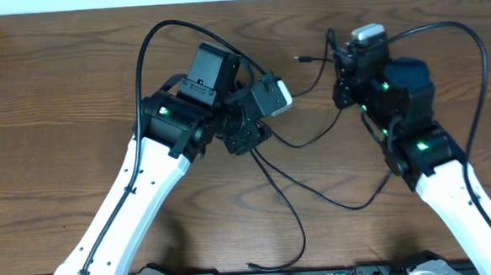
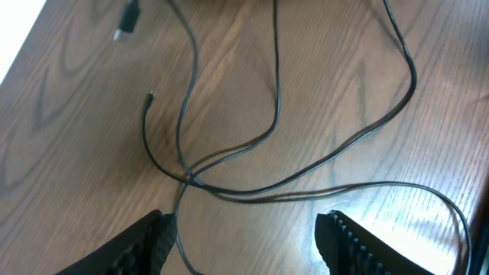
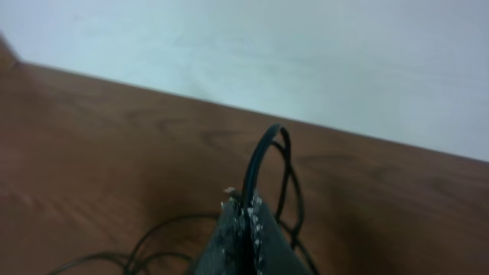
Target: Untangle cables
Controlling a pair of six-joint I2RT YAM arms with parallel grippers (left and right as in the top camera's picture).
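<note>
Toward the far edge of the worktop [image 1: 58, 88] our right end effector [image 3: 243, 221] pinched the cables [image 2: 229, 187]; our left end effector [image 2: 244, 237] hovered open, empty; cables remained crossed, untangling unfinished

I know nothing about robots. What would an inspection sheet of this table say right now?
Surface: brown wooden table, bare part.
Job's things: thin black cables crossing in a knot, loose plug ends on the wood.
Clutter: nothing seen.
Grippers: left gripper open above the crossing, holding nothing; right gripper shut on a cable loop.
Cables: thicker black leads arch over both arms.
Surroundings: pale wall behind the table.
</note>
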